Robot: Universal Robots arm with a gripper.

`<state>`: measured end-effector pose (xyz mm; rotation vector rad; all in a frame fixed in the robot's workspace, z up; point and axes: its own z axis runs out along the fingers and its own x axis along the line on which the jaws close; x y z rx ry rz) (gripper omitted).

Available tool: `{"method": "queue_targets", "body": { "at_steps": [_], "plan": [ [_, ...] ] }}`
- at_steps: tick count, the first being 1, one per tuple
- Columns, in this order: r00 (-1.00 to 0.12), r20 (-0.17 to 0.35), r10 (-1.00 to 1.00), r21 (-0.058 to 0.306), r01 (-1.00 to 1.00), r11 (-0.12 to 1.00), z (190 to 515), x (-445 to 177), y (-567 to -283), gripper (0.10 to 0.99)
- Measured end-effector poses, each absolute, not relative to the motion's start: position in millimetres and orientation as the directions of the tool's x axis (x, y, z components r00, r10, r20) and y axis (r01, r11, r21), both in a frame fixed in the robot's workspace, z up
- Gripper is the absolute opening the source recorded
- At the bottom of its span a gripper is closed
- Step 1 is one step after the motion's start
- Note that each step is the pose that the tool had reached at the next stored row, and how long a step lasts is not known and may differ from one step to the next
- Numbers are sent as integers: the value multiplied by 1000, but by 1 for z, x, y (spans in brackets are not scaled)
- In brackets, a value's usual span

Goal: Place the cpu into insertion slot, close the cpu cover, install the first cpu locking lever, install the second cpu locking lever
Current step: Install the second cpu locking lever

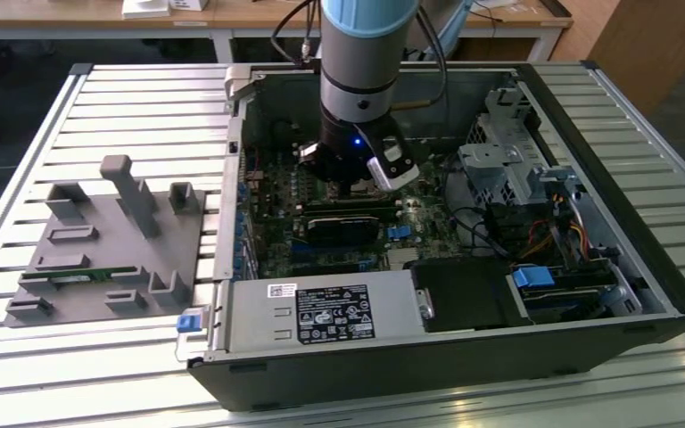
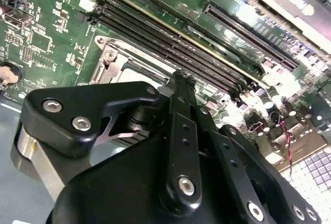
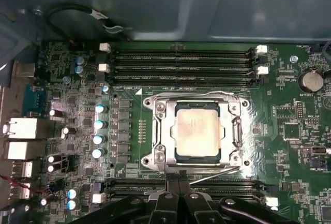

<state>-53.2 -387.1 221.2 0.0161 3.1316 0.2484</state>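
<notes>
A: What sits closest in the first wrist view?

B: The claw (image 3: 177,195), its two black fingertips drawn together with nothing between them, just at the near edge of the insertion slot (image 3: 155,154). A thin metal lever (image 3: 214,176) runs slanted right beside those tips.

A: And the chip itself?

B: The cpu (image 3: 196,131) lies flat inside the insertion slot, its pale metal top facing up. The cpu cover (image 3: 235,131) is down around it, a silver frame whose square opening lets the chip show through.

A: What lies past the socket?

B: Long black memory slots (image 3: 183,68) run side by side on the green motherboard (image 3: 62,79), and a round coin battery (image 3: 311,81) sits off toward one corner of the board.

A: Does the second wrist view add anything?

B: The black linkage of the claw (image 2: 178,81) takes up the foreground there, with a corner of the socket's silver frame (image 2: 111,53) just beyond it and the long slots behind.

A: And from farther off?

B: In the exterior view the arm (image 1: 367,62) reaches straight down into the open computer case (image 1: 438,357), which lies on a slatted metal table (image 1: 140,89). A grey parts fixture (image 1: 111,259) rests on the table toward the exterior view's left, apart from the case.
</notes>
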Motion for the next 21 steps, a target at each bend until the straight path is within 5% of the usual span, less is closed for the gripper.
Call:
{"method": "queue_targets", "body": {
  "at_steps": [21],
  "plan": [
    [-1000, 1, 10, 211, 10, 977, 212, -60, -400, 106]
  ]
}}
